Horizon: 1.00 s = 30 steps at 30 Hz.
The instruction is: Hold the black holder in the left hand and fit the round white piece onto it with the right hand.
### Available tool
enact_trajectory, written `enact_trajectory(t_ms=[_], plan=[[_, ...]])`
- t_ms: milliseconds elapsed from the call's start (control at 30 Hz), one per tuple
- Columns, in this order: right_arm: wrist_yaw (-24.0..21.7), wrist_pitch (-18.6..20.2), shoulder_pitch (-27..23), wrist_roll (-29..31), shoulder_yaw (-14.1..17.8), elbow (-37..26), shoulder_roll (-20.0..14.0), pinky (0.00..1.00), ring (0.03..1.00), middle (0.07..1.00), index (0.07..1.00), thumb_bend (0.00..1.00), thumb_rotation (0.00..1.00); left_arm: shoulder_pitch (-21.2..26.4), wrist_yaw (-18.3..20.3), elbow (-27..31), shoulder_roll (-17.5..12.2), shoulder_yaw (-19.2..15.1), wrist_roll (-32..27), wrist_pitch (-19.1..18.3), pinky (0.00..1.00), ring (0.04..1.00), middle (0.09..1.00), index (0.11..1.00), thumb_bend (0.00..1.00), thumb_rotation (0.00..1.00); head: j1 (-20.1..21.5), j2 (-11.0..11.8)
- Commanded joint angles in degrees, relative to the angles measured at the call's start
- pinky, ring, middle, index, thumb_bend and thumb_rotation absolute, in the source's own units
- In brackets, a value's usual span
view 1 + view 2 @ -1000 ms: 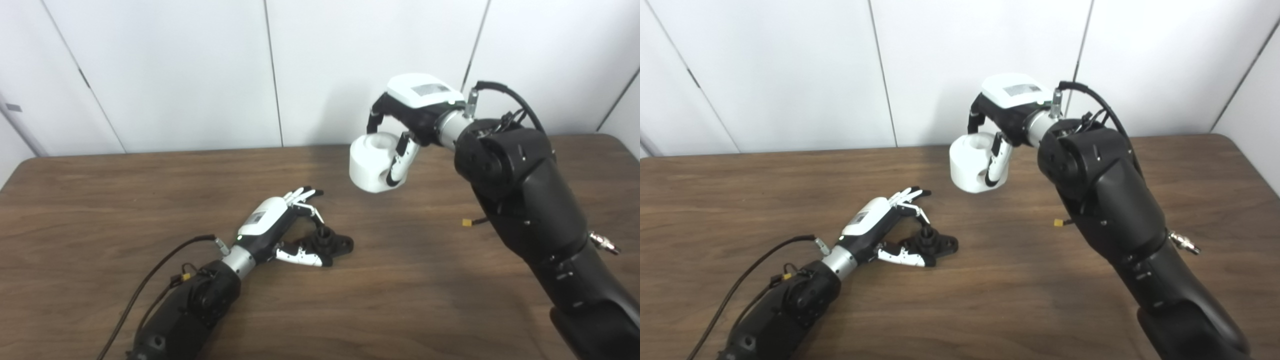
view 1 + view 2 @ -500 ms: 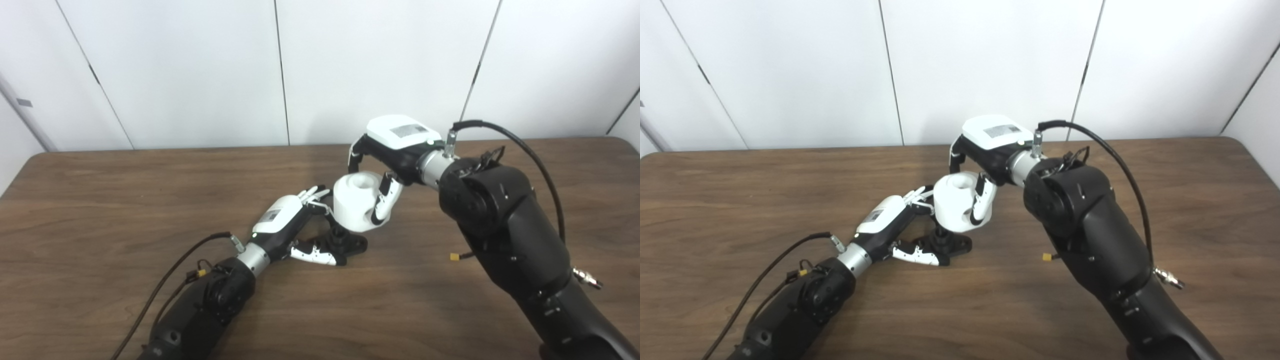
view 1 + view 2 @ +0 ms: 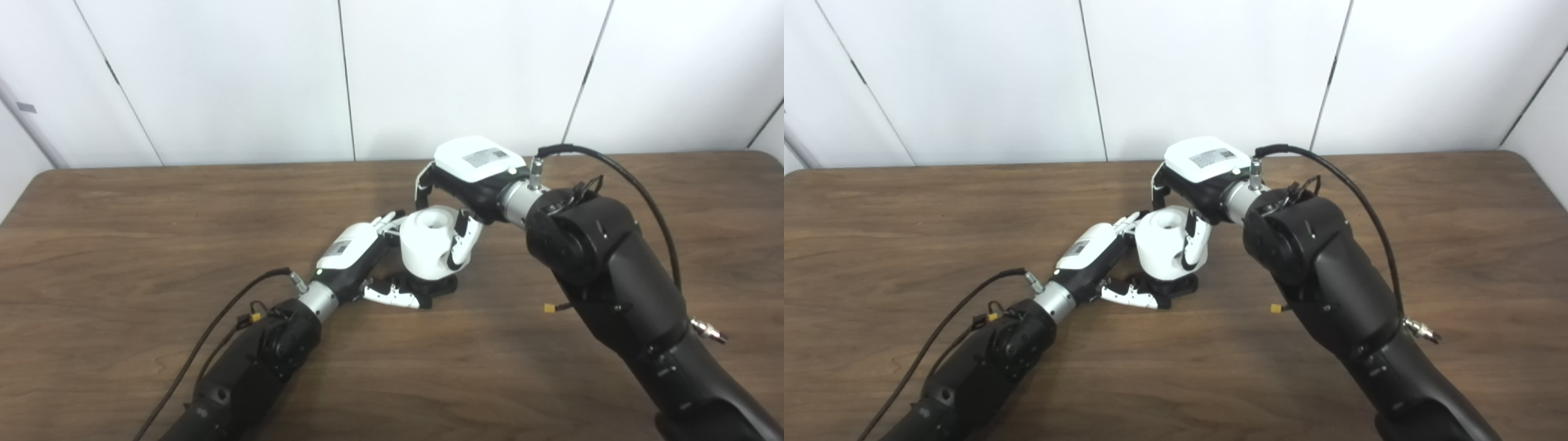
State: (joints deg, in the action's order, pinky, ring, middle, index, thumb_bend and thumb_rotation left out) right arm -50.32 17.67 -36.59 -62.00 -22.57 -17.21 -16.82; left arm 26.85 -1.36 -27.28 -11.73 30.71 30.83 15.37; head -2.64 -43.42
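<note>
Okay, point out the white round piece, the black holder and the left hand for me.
round white piece (image 3: 425, 248), left eye view, its side wall.
black holder (image 3: 442, 286), left eye view, its base flange.
left hand (image 3: 1088, 246), right eye view, its white back.

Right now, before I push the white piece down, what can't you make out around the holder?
- Post of the black holder: hidden in both eye views by the round white piece.
- Whether the piece is seated: cannot tell.
- Left robot hand fingers: behind the piece.
- Right robot hand far fingers: behind the piece.
</note>
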Motion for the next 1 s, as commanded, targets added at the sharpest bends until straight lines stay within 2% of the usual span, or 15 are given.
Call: enact_trajectory(t_ms=[0, 100, 233, 367, 533, 700, 833, 967], plan=[[2.20, -0.69, -1.96, -0.97, 0.76, -0.53, 0.22, 0.70, 0.770, 0.750, 0.483, 0.53, 0.14, -3.78, 5.49, -2.41, 1.92, 4.14, 3.29, -3.02, 1.00, 1.000, 0.940, 0.481, 0.52, 0.06, -0.15, -0.08], [2.27, -1.12, -2.20, -2.09, 0.17, 0.03, 0.05, 0.73, 0.799, 0.763, 0.484, 0.53, 0.14, -3.75, 5.49, -2.30, 1.91, 4.34, 3.60, -3.20, 1.00, 1.000, 0.941, 0.481, 0.52, 0.06, -0.30, -0.06], [2.80, -1.44, -1.71, -2.07, -0.01, 0.27, 0.30, 0.69, 0.756, 0.752, 0.484, 0.53, 0.14, -3.81, 5.40, -2.14, 1.92, 4.47, 3.58, -3.27, 1.00, 1.000, 0.941, 0.481, 0.52, 0.06, -0.38, -0.07], [5.32, -3.09, -1.06, -2.04, -0.40, 1.36, 0.05, 0.67, 0.747, 0.737, 0.484, 0.53, 0.14, -3.89, 5.56, -1.77, 1.86, 4.53, 3.42, -3.33, 1.00, 1.000, 0.939, 0.481, 0.52, 0.06, -0.47, -0.15], [6.92, -3.79, -0.88, -3.00, -1.09, 3.00, 0.39, 0.74, 0.777, 0.745, 0.484, 0.53, 0.14, -4.14, 5.92, -0.78, 1.72, 4.68, 3.31, -4.08, 1.00, 1.000, 0.943, 0.481, 0.52, 0.06, -0.76, -0.52], [7.85, -3.69, 0.02, -2.71, -1.77, 3.39, 1.13, 0.73, 0.776, 0.751, 0.484, 0.53, 0.14, -4.00, 5.95, -0.56, 1.71, 4.78, 3.29, -4.34, 1.00, 1.000, 0.945, 0.481, 0.52, 0.06, -1.13, -1.04], [7.76, -3.18, 0.90, -2.28, -1.96, 3.25, 1.92, 0.76, 0.787, 0.755, 0.483, 0.53, 0.14, -3.76, 5.83, -0.92, 1.82, 4.81, 3.31, -4.48, 1.00, 1.000, 0.950, 0.481, 0.52, 0.06, -1.12, -1.19], [7.62, -4.04, 1.74, -1.90, -2.63, 2.54, 2.04, 0.76, 0.769, 0.749, 0.483, 0.53, 0.14, -3.53, 5.84, -1.17, 1.85, 4.88, 3.38, -4.48, 1.00, 1.000, 0.951, 0.481, 0.52, 0.06, -1.22, -1.45]])
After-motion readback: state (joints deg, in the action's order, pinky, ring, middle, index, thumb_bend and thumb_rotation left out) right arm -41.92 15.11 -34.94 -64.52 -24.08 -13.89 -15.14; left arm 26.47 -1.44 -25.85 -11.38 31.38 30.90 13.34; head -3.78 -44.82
